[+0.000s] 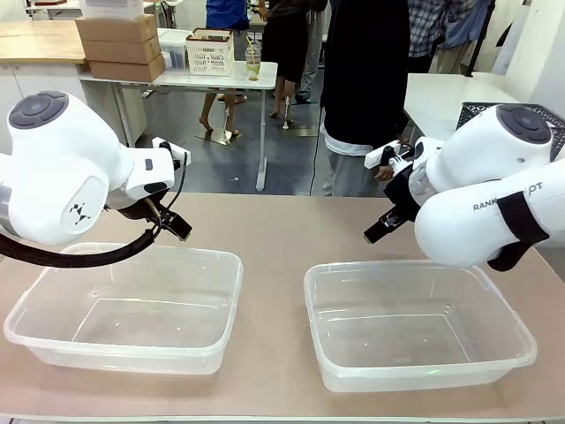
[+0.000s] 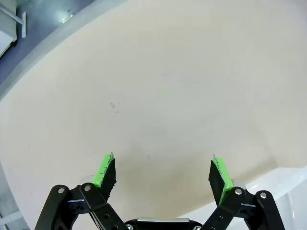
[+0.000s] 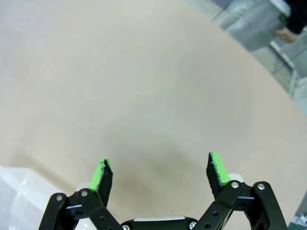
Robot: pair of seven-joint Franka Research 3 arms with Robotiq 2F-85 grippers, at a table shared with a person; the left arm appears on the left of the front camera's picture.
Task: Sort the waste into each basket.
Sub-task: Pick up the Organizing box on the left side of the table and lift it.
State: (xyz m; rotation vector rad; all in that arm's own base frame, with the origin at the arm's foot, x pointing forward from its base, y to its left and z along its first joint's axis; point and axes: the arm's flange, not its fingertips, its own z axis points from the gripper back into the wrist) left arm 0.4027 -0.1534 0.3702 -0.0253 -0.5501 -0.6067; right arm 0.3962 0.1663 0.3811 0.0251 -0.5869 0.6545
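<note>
Two clear plastic baskets stand on the tan table: one at the left and one at the right, both with nothing inside. My left gripper hangs above the far rim of the left basket, and my right gripper hangs above the far rim of the right one. In the left wrist view the left gripper is open over bare table, with a basket corner at lower right. The right gripper is open too, with a basket corner at lower left. The waste is out of view.
A person in a dark top stands at the table's far edge. A dark lattice basket sits on a white table at the far right. Farther back is a white table with cardboard boxes and a white crate.
</note>
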